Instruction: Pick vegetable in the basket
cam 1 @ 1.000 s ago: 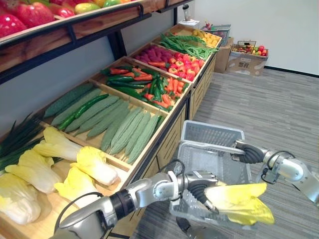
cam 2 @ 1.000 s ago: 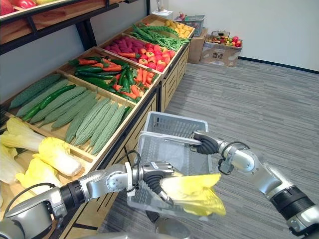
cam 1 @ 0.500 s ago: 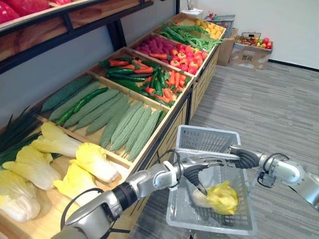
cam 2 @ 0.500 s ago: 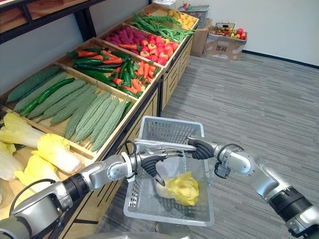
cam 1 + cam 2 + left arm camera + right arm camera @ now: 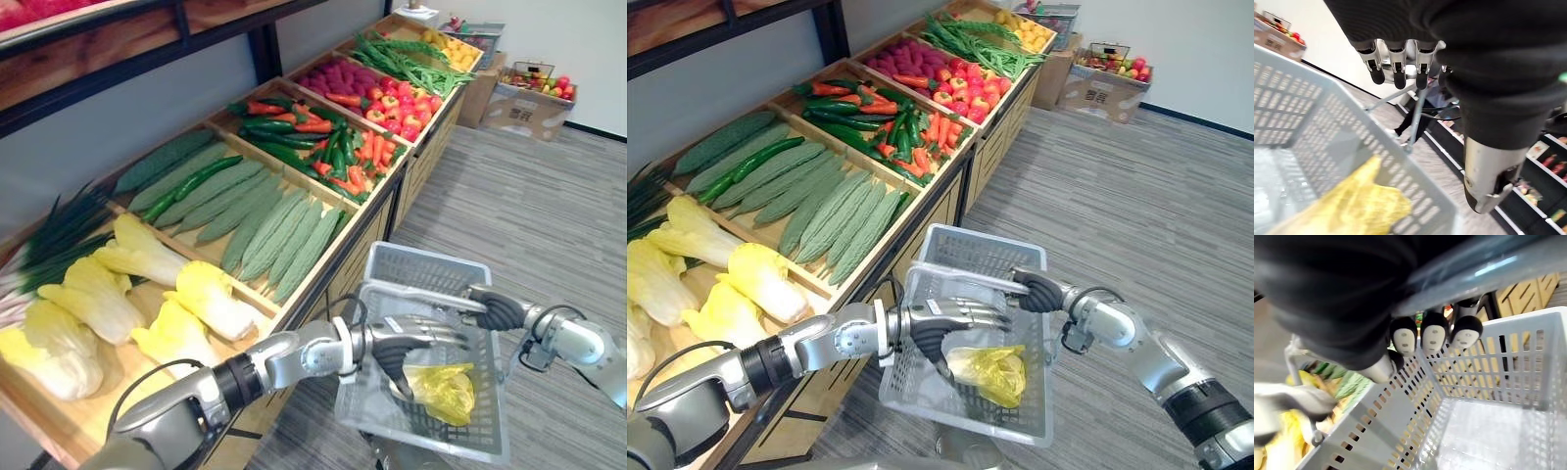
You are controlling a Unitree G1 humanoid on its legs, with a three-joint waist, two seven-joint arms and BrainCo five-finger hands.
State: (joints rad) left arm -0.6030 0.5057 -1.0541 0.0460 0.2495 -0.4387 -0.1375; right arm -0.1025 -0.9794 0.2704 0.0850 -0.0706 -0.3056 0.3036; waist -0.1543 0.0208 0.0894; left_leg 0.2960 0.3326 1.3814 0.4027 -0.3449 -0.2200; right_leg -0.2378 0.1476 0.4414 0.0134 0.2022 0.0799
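At six o'clock, the yellow leafy cabbage (image 5: 991, 373) is lying inside the grey perforated plastic basket (image 5: 978, 255). The left hand (image 5: 945, 323) is hovering at its ten o'clock, fingers loosely apart and gripping nothing. At the basket's two o'clock, the right hand (image 5: 1038, 291) is clamping round the metal handle (image 5: 965, 275).

You have no text, number or sign here that can be read. The cardboard box (image 5: 534, 106) by the far wall has dark print on its side, but it is too small for you to make out.
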